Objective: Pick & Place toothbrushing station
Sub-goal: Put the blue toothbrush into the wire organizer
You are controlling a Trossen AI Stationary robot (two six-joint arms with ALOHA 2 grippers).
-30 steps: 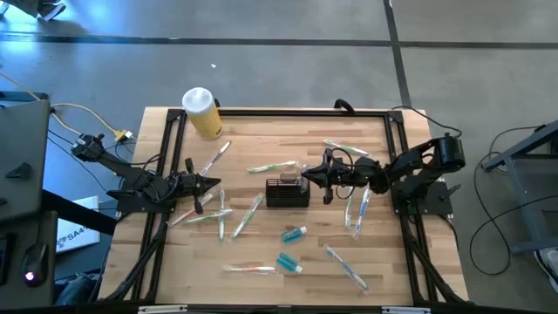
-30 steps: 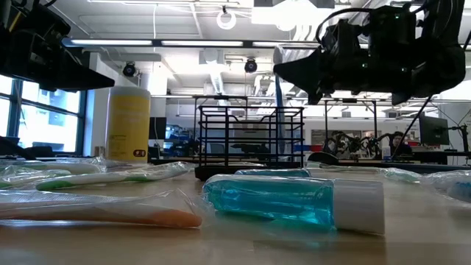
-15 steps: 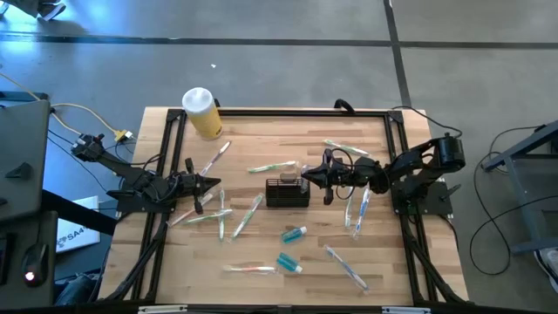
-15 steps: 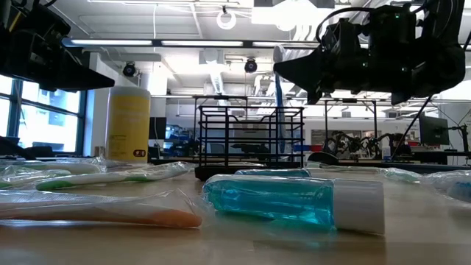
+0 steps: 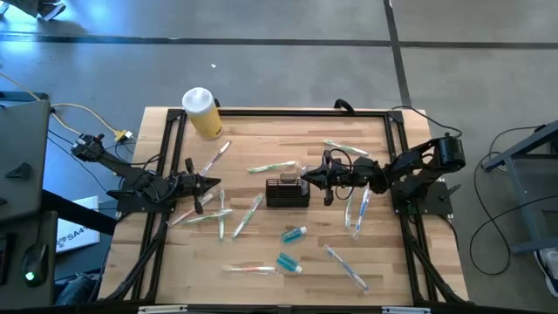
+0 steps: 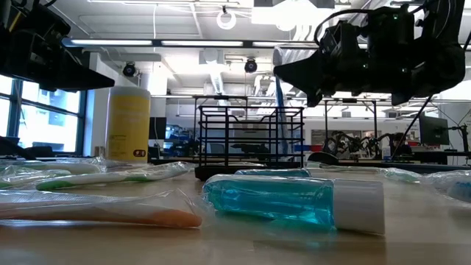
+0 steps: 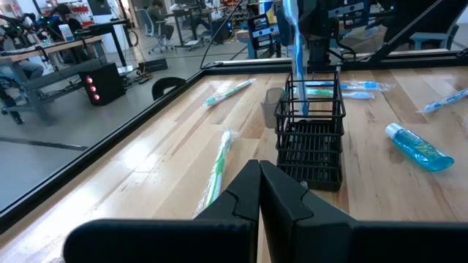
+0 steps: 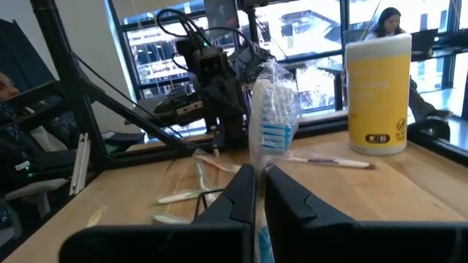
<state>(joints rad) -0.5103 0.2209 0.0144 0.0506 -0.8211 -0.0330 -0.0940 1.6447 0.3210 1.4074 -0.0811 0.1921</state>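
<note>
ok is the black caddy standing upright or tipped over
Upright. The black caddy stands level on the table, slats vertical, with a wrapped blue toothbrush held with its lower end in it by the right pincer.

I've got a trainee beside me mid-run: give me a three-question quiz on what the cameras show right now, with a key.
1. True or false: the right gripper holds a wrapped blue toothbrush upright with its lower end in the black caddy.
2. Which stands nearest the table's far left corner? A) the yellow jar B) the caddy C) the blue bottle
3. Fill in: the left gripper waits over the table's ____ side, jaws shut, holding nothing.

Key: 1 true; 2 A; 3 left.
</note>
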